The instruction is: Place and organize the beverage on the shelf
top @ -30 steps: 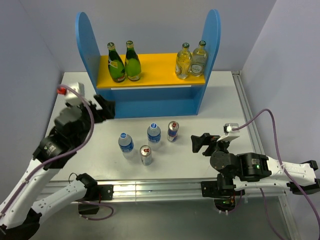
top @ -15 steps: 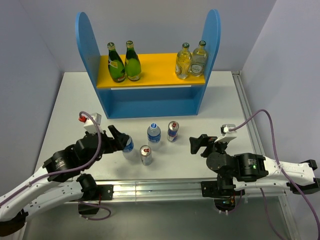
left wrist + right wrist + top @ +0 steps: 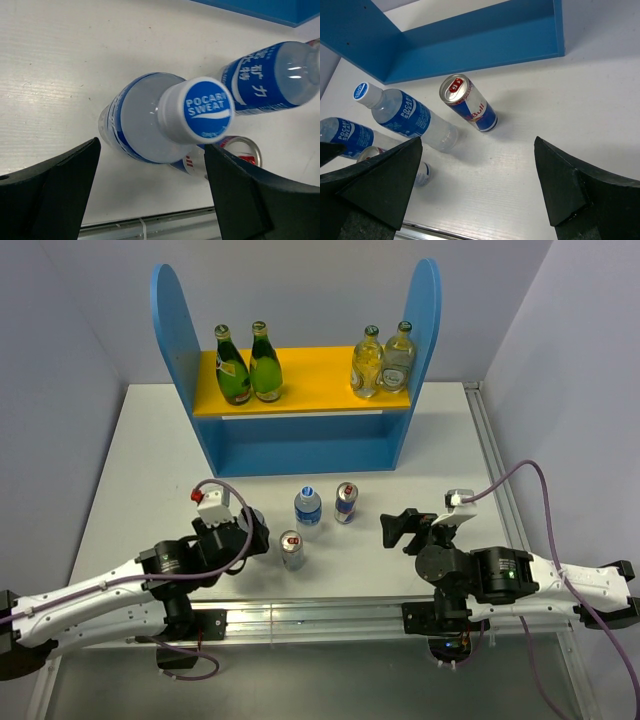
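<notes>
While my left tool [image 3: 150, 148] stands with its fingers [image 3: 57, 187] apart on either side of the left water bottle [image 3: 142, 120], a strip of bare desk [image 3: 150, 440] shows between each finger and the bottle, so nothing is gripped. This bottle is upright on the desk and, seen from above, shows a blue cap [image 3: 207, 110] printed POCARI SWEAT. In the top view my tool covers most of it.

The second water bottle [image 3: 308, 508] stands upright just to its right, apart from it. The front can [image 3: 291, 550] stands near both bottles on the side closer to my bases. The rear can [image 3: 346, 502], a Red Bull, stands just beside the second water bottle on its right. All four drinks are on the open desk in front of the shelf [image 3: 300, 445], whose lower level holds nothing.

The two green glass bottles [image 3: 248, 367] stand upright side by side at the left end of the yellow-orange upper board [image 3: 310, 375]. Two pale glass bottles [image 3: 383, 362] stand together at its right end.

My right tool [image 3: 393, 528] hangs high over the desk to the right of the rear can, well apart from every drink, with its fingers spread wide and nothing between them.
</notes>
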You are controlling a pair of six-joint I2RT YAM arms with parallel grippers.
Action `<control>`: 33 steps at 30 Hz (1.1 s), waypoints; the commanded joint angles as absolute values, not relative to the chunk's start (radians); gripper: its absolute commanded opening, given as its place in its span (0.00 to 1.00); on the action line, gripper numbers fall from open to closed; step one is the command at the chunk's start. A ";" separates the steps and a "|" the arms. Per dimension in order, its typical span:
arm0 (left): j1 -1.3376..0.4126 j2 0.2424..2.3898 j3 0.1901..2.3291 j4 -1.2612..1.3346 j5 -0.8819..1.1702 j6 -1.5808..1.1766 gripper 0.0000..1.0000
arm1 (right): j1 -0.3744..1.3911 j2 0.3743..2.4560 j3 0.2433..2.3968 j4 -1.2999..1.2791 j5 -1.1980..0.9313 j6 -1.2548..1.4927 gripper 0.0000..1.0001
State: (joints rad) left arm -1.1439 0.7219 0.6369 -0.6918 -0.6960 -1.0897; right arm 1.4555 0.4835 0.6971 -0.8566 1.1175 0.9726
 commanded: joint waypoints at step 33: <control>-1.151 1.115 0.523 -0.253 -1.097 -1.100 0.00 | 1.463 0.436 0.666 -0.848 1.149 0.994 1.00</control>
